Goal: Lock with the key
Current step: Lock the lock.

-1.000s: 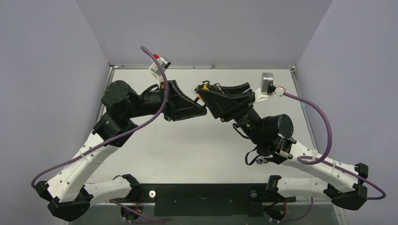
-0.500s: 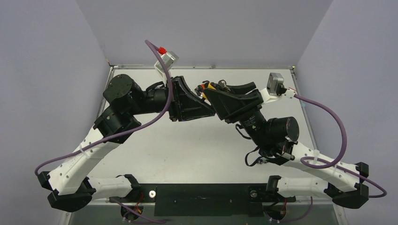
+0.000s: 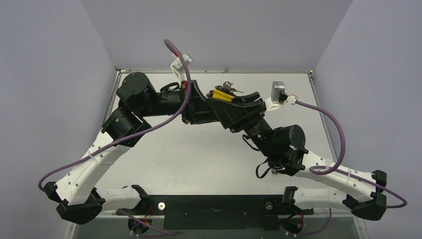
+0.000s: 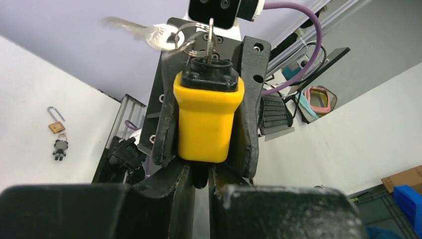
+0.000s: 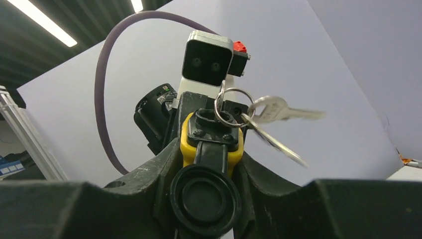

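Fingers (image 4: 174, 183) of the left gripper (image 4: 199, 173) fill the bottom of the left wrist view. They are matte black and scuffed, and pressed almost together on a dark stub that juts from under the padlock (image 4: 206, 124). The padlock has a blocky yellow plastic jacket with rounded corners and a black cap on top. Just beyond, the right gripper (image 5: 211, 147) clamps the yellow body from both sides, its curved black fingers tight against the jacket. In the right wrist view, a round black disc on a short strap hangs from the cap at bottom centre. A silver key (image 4: 211, 37) stands upright in the cap, threaded on a thin metal ring (image 4: 181, 37). A spare key (image 4: 132, 27) sticks out sideways from the ring, blurred, to the right. From above, both wrists meet at the upper centre of the frame, with the padlock held above the pale table (image 3: 199, 159) near its far edge. Farthest, at mid left of the left wrist view, a small brass lock (image 4: 55, 124) lies on a white surface.
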